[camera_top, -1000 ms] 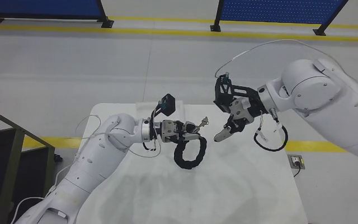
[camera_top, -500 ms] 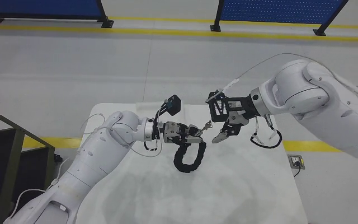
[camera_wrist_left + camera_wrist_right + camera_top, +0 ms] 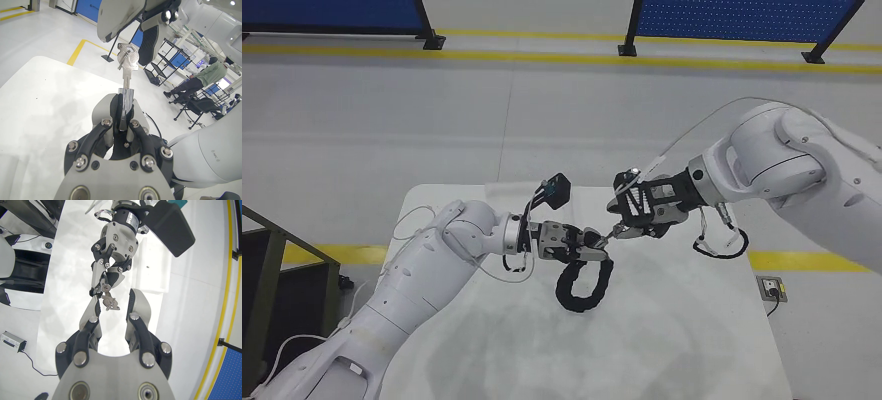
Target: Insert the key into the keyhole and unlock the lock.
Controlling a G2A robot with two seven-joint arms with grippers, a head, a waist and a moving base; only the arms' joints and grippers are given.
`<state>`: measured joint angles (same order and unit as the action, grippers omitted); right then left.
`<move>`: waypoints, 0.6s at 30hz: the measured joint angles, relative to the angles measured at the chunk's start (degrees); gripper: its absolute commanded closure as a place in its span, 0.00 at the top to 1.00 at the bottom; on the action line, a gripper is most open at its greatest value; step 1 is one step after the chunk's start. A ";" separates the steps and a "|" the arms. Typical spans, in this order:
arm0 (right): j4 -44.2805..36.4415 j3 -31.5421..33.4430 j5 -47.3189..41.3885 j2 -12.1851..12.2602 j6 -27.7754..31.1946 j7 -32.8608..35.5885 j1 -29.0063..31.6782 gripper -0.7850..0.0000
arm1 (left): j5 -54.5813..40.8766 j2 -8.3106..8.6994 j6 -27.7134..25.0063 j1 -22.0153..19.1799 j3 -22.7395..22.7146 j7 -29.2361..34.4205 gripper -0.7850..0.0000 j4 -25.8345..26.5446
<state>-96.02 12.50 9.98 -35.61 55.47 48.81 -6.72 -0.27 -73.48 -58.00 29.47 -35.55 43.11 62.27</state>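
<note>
Nearest the robot, the left gripper (image 3: 123,102) has its jaws pinched tight on the chrome barrel of the lock (image 3: 126,93), held up off the surface (image 3: 47,94), with the black cable loop (image 3: 564,287) hanging below. The key (image 3: 127,58) is already poking into the keyhole, though a good bit of the blade is showing, so I'd guess it isn't fully seated. A little ring (image 3: 123,56) dangles from its head.

Just past that, the right gripper (image 3: 113,294) has its jaws partly open and closing on either side of the key head. One pad (image 3: 148,45) is just beside its edge and nothing is gripping yet.

How I'd handle it:
- Close on the key head squarely. I can't tell if the pads line up with the flat faces, so sort that out first.
- Keep the ring out of the pinch or it'll slip.
- Push straight along the barrel's line until it bottoms out.
- Then twist around that same line, no sideways bending.
- The left side needs to hold hard or the barrel could just spin with it.
</note>
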 measured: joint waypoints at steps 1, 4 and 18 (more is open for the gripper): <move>0.07 -0.39 0.00 -0.06 0.18 -0.17 -0.23 0.39 | -0.07 -0.02 0.00 0.00 0.02 0.06 0.00 -0.02; 0.27 -1.69 0.01 -0.24 0.64 -0.63 -1.04 0.34 | -0.30 -0.08 0.00 -0.01 0.03 0.20 0.00 -0.14; 1.77 -2.75 -2.63 -0.89 0.60 -0.60 -0.89 0.00 | -0.06 -0.43 0.00 -0.04 -0.23 -0.13 0.00 0.13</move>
<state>-94.25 9.74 7.35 -36.50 56.07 48.21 -7.61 -0.33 -73.92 -58.00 29.43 -35.78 42.98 62.40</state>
